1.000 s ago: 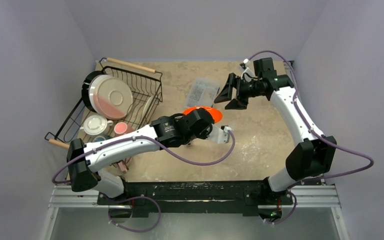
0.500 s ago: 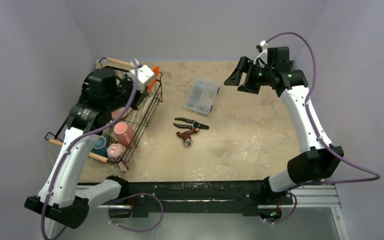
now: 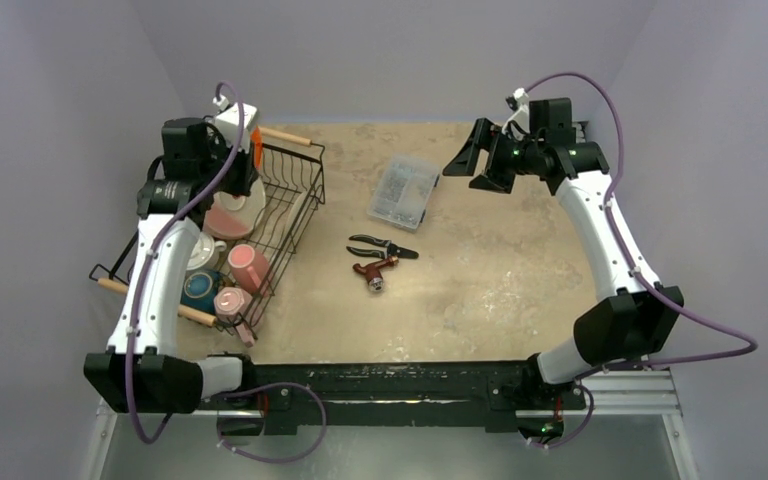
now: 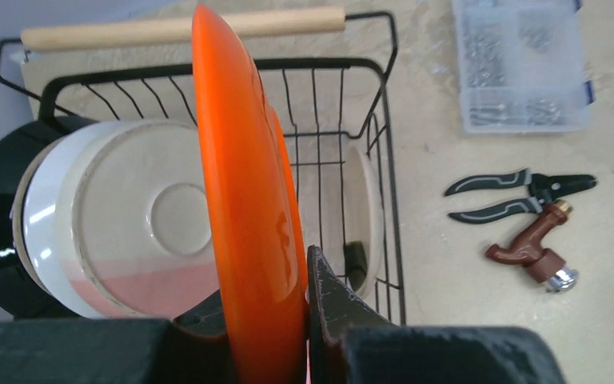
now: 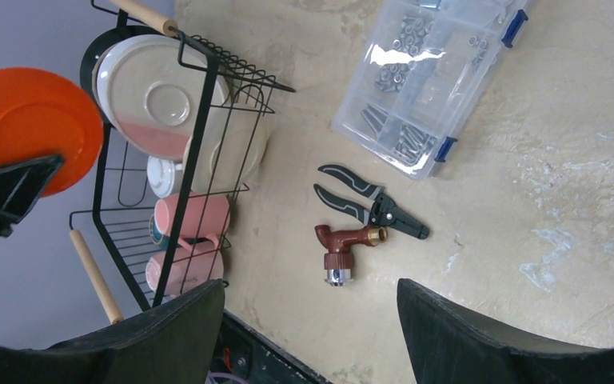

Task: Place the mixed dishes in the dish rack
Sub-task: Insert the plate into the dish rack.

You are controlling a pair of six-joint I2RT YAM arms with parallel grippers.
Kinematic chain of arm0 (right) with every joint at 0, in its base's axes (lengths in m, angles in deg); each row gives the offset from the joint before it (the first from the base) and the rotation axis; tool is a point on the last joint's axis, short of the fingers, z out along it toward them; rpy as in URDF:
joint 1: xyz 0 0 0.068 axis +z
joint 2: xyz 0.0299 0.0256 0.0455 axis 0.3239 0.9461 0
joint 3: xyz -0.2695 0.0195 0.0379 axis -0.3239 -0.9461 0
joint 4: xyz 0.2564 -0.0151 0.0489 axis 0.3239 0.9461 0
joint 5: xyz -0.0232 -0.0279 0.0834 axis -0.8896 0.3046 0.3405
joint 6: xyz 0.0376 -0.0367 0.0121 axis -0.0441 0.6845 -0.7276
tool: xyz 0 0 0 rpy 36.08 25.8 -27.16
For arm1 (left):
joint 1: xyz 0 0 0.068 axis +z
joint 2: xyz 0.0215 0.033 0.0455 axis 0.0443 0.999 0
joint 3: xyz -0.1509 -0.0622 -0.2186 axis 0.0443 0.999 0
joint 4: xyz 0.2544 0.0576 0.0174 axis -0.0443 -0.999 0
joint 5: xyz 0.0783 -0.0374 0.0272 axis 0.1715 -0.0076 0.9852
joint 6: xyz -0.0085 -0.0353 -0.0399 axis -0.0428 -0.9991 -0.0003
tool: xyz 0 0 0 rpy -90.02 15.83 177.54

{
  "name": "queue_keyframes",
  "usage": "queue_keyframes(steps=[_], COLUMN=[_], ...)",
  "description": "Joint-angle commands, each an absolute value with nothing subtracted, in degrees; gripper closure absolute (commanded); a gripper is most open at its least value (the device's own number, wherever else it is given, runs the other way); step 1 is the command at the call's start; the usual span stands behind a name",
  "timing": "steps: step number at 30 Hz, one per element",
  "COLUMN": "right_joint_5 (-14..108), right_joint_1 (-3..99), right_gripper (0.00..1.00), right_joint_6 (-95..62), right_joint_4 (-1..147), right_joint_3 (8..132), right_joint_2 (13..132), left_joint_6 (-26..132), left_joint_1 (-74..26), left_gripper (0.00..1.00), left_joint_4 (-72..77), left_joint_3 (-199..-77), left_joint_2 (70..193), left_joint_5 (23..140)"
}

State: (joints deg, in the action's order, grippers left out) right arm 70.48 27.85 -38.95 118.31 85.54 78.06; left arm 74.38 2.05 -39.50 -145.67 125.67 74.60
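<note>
While left gripper clamps orange plate upright over dish rack at 10 o'clock, right gripper hangs released.

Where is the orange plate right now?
In the left wrist view the orange plate stands on edge in the left claw, at the far end of the dish rack, just right of the big cream plate.

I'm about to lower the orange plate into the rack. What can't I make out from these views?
- Left wrist view: the orange plate's lower edge and the slot beneath it, hidden by the left gripper.
- Top view: the far left corner of the dish rack, covered by the left arm.
- Top view: the teal mug, mostly behind the left arm.
- All views: the small parts in the clear box, too small to identify.
</note>
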Motion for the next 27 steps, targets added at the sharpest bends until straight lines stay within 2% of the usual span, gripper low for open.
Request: queue_keyframes(steps=[1, 17, 27], right_joint_5=[73.0, 72.7, 70.9], right_joint_1=[27.8, 27.9, 27.9], right_gripper=[0.2, 0.21, 0.21], right_joint_6=[-36.7, -37.5, -36.3], right_joint_4=[118.4, 118.1, 121.0], right_joint_3=[85.2, 87.3, 89.0], right_joint_2=[79.6, 82.8, 83.1], left_joint_6=[77.8, 78.7, 79.3], left_joint_1=[2.5, 9.0, 9.5], left_gripper=[1.0, 1.0, 1.0], left_joint_4=[-41.3, -49.4, -51.2], left_joint_3=[-145.7, -151.1, -154.4], left_joint_2=[129.9, 149.1, 157.3], left_joint_5=[80.0, 64.5, 61.3])
